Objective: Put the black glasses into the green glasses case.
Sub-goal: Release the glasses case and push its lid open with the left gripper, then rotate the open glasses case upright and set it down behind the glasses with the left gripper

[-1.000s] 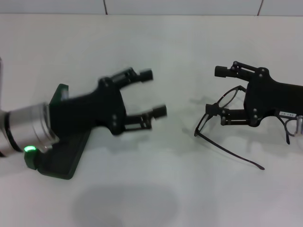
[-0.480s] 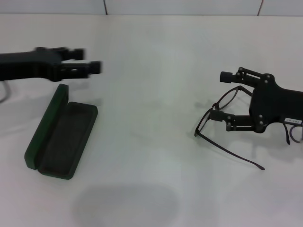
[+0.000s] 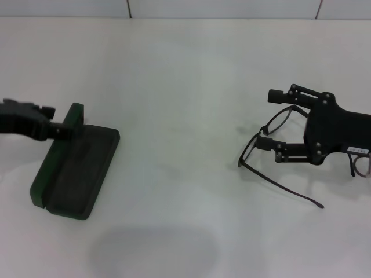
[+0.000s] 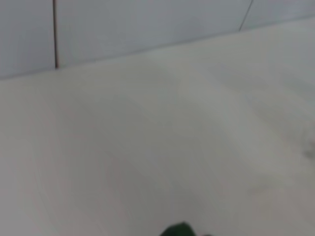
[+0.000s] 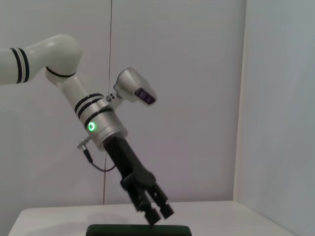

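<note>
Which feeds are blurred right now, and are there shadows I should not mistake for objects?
Head view: sharp on the black glasses and right gripper; the left gripper by the green glasses case is smeared, and a soft grey shadow lies on the table near the front. Left wrist view: blurred throughout. Right wrist view: clear.

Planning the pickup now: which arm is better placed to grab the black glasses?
Right. The right gripper hangs open over the black glasses, fingers on either side of the frame. The left gripper is across the table by the green glasses case.
</note>
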You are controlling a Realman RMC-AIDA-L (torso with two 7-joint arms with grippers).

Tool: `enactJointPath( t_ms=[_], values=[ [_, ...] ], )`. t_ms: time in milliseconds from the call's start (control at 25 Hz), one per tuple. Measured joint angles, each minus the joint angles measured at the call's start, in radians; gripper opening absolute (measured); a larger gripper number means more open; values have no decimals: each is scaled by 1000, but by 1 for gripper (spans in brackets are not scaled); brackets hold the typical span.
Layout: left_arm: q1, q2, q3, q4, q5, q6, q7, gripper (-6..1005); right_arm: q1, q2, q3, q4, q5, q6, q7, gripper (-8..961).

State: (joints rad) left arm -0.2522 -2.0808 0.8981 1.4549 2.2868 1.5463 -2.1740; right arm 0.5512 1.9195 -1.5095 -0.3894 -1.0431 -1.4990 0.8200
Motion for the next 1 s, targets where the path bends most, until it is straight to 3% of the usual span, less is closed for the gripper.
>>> enactJointPath(
  t_ms=[200,640,840,1000],
  values=[
    [-12,-3,2,-41,28,-5,-2,875,8,6,-3,-9,-1,3,0,835],
    [-81,3,-3,-102,127,1,-79,718,8,10,0,-14,-14,8,0,823],
    [-95,5,-4,-103,124,-1,-82,480,5,10,0,-14,-15,8,-1,817],
    [-107,7,2,-109,138,-3,-78,347,0,10,0,-14,-15,8,-15,813]
  ],
)
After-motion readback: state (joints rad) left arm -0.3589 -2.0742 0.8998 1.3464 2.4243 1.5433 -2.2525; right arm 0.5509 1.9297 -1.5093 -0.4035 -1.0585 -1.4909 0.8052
